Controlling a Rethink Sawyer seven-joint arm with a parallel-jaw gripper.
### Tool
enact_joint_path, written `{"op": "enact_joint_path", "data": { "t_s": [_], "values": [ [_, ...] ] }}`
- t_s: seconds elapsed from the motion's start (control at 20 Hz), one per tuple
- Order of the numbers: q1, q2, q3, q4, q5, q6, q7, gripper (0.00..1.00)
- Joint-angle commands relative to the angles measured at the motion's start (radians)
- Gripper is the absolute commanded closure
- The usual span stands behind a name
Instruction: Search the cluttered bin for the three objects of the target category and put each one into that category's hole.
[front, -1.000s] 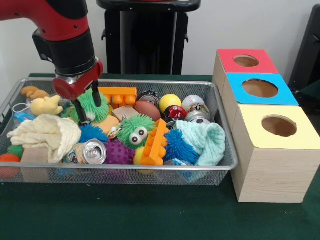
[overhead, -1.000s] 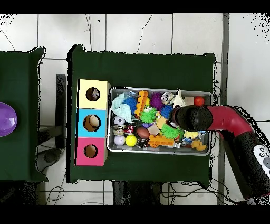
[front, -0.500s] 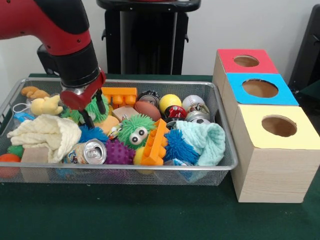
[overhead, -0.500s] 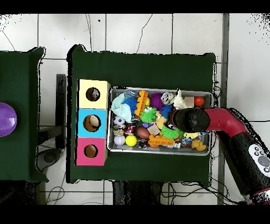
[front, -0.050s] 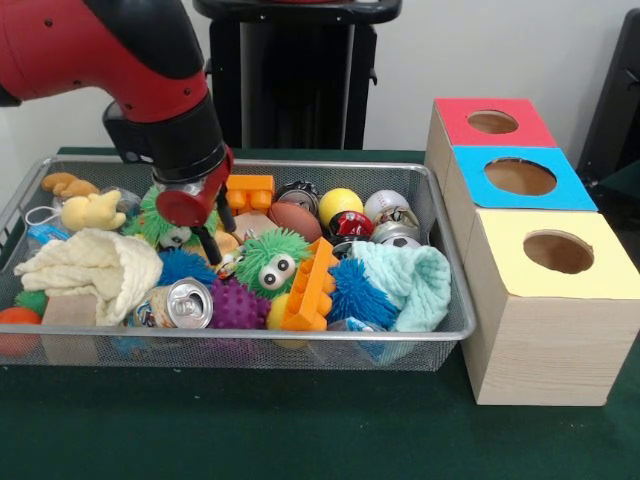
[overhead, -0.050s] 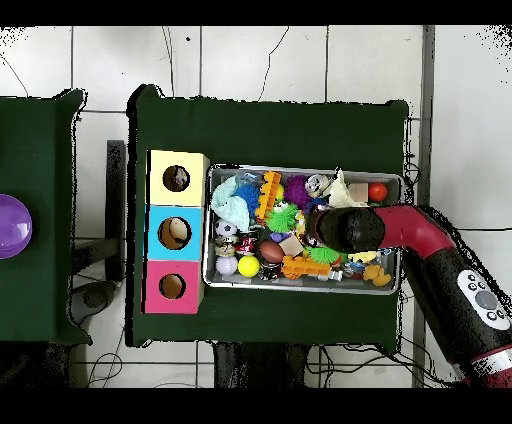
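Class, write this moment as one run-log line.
gripper: open, empty | position: low in bin, over the clutter, beside green fuzzy toy | boxes: none being fed

A wire bin is sitting on the table, with a row of three boxes standing just to its right, each with a hole on top. Inside the bin, a cloth is lying at the left, a can is lying near the front wall, and balls are sitting toward the far right. The gripper is hanging over the bin's left-middle part.
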Motion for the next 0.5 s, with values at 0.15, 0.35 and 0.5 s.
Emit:
{"op": "enact_joint_path", "data": {
  "t_s": [0.15, 0.35, 0.5],
  "values": [
    [0.027, 0.048, 0.043, 0.021, -0.077, -0.085, -0.198, 0.00],
    [0.033, 0.054, 0.029, 0.012, -0.091, -0.109, -0.186, 0.00],
    [0.043, 0.059, 0.014, 0.000, -0.102, -0.130, -0.166, 0.00]
  ]
}}
